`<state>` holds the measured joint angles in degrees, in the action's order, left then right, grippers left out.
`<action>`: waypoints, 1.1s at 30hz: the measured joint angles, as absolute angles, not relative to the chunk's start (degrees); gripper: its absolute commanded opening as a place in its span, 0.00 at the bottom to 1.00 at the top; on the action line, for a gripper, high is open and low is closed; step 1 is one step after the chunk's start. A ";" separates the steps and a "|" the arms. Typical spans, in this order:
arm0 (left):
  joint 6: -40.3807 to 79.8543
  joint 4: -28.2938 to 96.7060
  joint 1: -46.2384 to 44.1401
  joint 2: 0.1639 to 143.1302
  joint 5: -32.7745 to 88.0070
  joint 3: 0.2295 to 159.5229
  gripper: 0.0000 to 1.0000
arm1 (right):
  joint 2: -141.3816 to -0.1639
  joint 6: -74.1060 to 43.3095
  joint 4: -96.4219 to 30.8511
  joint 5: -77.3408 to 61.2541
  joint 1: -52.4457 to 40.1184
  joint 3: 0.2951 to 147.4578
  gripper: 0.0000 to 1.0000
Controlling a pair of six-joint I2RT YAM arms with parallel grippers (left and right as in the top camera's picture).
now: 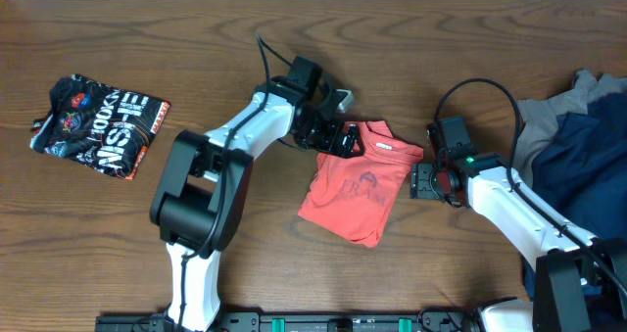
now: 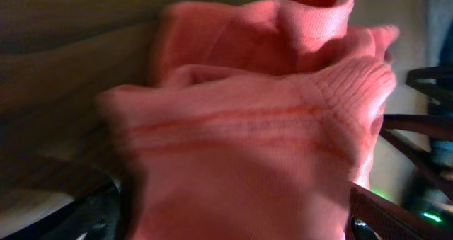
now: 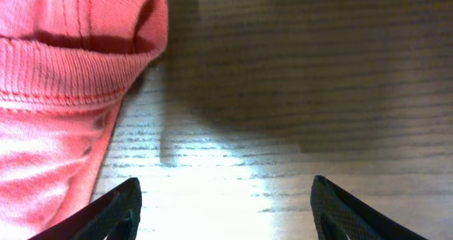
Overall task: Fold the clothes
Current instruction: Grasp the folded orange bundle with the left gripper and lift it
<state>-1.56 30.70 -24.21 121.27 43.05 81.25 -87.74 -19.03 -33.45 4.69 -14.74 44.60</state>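
Wood table (image 1: 245, 38). Grey and navy pile (image 1: 578, 146) heaped at its right edge. Coral-red shirt (image 1: 358, 190) at centre, partly folded, print up, collar end bunched. Black printed garment (image 1: 98, 126) folded, far left, well apart. Left gripper (image 1: 338, 138) at the shirt's upper-left corner: jaws spread wide, bunched cloth between them, contact unclear. Right gripper (image 1: 421, 182) just beside the shirt's right edge: jaws spread over bare wood, holding nothing.

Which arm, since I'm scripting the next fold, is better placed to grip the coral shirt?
Probably left: the left gripper sits at the collar of the coral shirt, jaws open, cloth before them. The right gripper, also open, faces bare table beside the shirt's edge.
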 measured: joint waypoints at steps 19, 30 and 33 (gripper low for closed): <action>0.60 28.69 -24.40 128.70 56.64 82.52 0.06 | -87.74 -19.03 -34.68 4.51 -14.74 44.62 0.75; 3.29 28.93 -3.79 119.72 49.01 84.05 0.06 | -87.74 -19.03 -35.22 4.49 -14.74 44.60 0.75; 4.05 28.86 3.53 113.14 44.18 84.16 0.06 | -87.74 -19.03 -35.27 4.49 -14.74 44.60 0.75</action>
